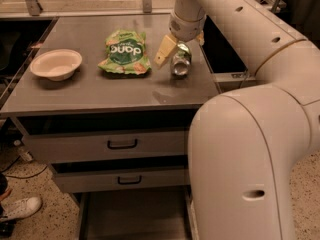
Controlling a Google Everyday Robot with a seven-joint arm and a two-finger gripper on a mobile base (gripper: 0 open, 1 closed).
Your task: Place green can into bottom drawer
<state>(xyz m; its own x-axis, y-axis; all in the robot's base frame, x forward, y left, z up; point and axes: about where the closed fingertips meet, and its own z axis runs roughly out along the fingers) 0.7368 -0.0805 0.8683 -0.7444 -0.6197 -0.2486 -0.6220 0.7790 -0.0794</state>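
Can (180, 63) lies on side near right edge of table (90, 90), long axis back-to-front. Claw (181, 48) just above its far end, spread apart, straddling crosswise. Bottom drawer (135, 215) open below.

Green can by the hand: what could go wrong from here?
The green can lies on its side near the edge of the tabletop; a nudge from the hand, right at the can, could roll it off. The snack bag lies close beside the hand, so it could get snagged.
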